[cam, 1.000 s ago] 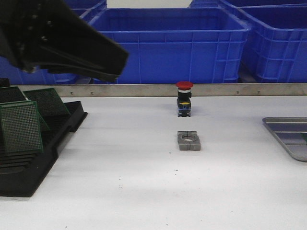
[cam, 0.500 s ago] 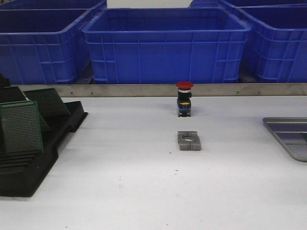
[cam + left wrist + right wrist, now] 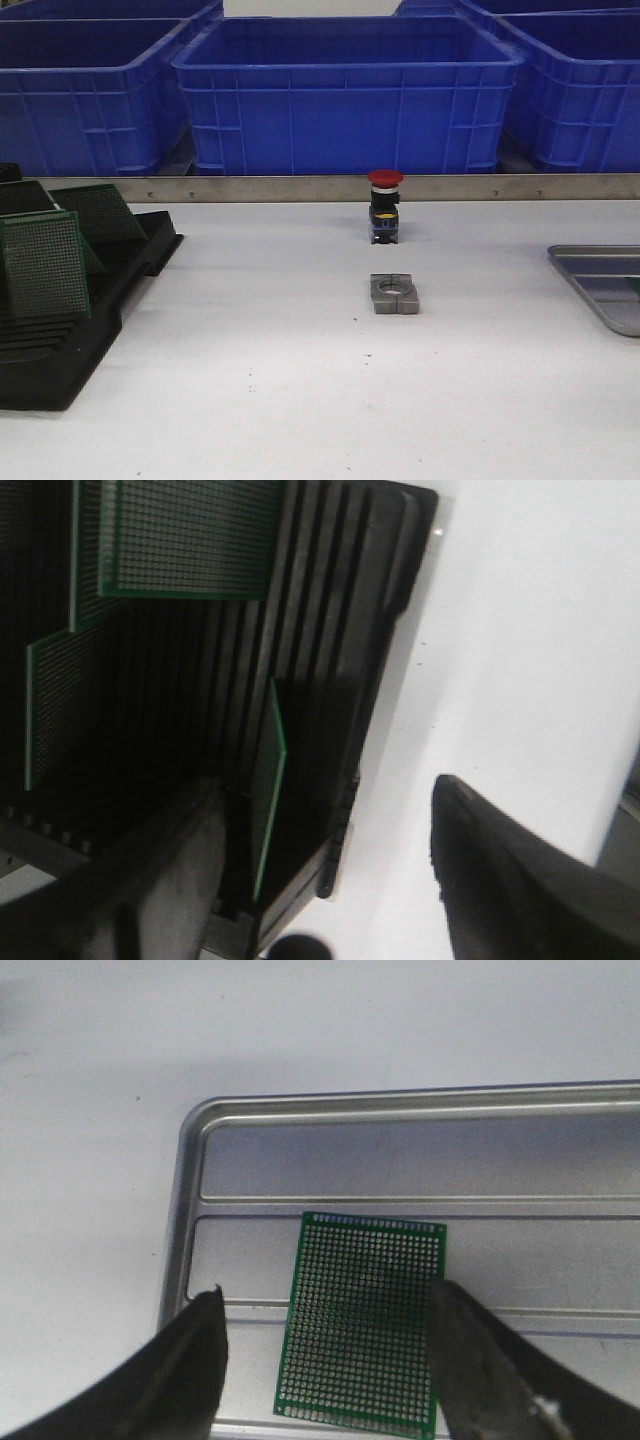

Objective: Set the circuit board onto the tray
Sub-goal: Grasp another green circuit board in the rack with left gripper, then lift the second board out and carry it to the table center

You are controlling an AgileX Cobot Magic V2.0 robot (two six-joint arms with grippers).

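In the right wrist view a green circuit board (image 3: 365, 1320) lies flat on the silver tray (image 3: 190, 1210). My right gripper (image 3: 330, 1295) is open above it, one finger on each side of the board and not gripping it. In the front view only the tray's corner (image 3: 590, 270) shows, at the right edge. My left gripper (image 3: 330, 850) is open and empty over the near end of the black slotted rack (image 3: 330, 600). That rack holds several more boards (image 3: 190, 535), one of them edge-on (image 3: 268, 780) between the fingers. Neither gripper shows in the front view.
The rack (image 3: 60, 350) with upright boards (image 3: 42, 265) stands at the table's left. A red-capped push button (image 3: 384, 208) and a grey clamp block (image 3: 394, 294) sit mid-table. Big blue bins (image 3: 345, 90) line the back behind a metal rail.
Earlier the left arm filled the front view's top left. It has moved out of that view. Nothing on the table has moved.
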